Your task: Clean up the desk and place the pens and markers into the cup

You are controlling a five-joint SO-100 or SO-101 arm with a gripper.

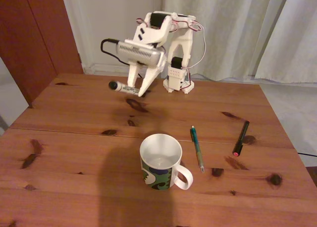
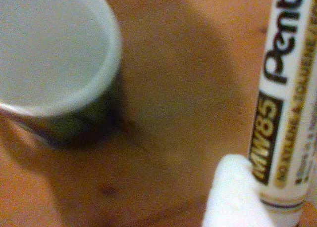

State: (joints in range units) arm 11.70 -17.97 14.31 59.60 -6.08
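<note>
Near edge of the bench (image 1: 74, 197) in my fixed view: bare reddish planks, dark knots, a broad shadow running up toward the mug.

Mug (image 1: 161, 162) sits just this side of the plank seam, roughly centre. Upright, white inside, green/blue camo pattern outside, handle pointing lower right. Nothing in it that I can see.

Teal-green pen (image 1: 197, 148) lies flat just right of the mug, silver tip toward me, near it but not touching. It crosses the seam.

Black pen (image 1: 240, 137) is further right, flat, angled, pink-red end toward me. Well apart from the mug, apart from the teal pen.

Past the seam, mid bench: the arm is reaching forward and down, with the jaws (image 1: 137, 90) clamped on the white marker (image 1: 124, 87). Marker is off the bench, roughly level, black cap sticking out to the left of the jaws in this view. Its shadow falls on the wood below, between jaws and mug (so it's clearly airborne).

Arm base (image 1: 178, 81) is at the far edge of the bench, cables looping over the top. White curtains and a dark wood door behind.

Wrist view: marker barrel (image 2: 285, 113) runs up the right side, black and gold print, "MW85" readable. One white fingertip (image 2: 233, 197) is pressed against it at the bottom. Mug rim (image 2: 111, 64) fills the top left, blurred, white interior, bench underneath. Marker is beside the mug there, not over the opening.
</note>
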